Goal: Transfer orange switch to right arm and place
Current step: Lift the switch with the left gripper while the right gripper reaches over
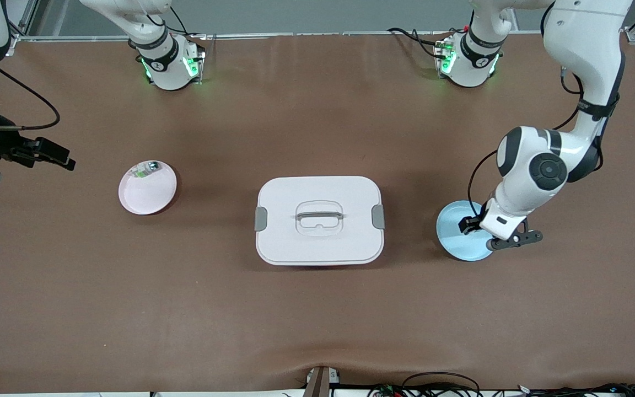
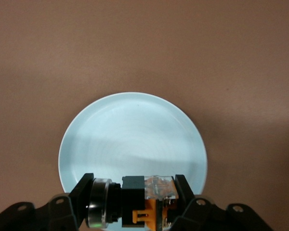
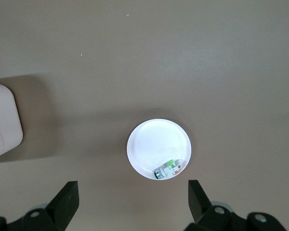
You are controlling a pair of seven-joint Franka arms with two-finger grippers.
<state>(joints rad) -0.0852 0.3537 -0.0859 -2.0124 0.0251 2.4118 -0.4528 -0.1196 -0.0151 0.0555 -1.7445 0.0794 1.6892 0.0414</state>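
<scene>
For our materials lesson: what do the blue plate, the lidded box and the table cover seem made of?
Blue plate: glazed ceramic or glossy plastic, judging by its soft sheen and faint rings. Lidded box: matte white plastic with grey clips. Table cover: dull brown leather-like sheet, straight at the near edge.

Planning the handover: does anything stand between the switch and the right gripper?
Yes. The left gripper holds the orange switch over the blue plate; the white lidded box sits mid-table between it and the open right gripper.
</scene>
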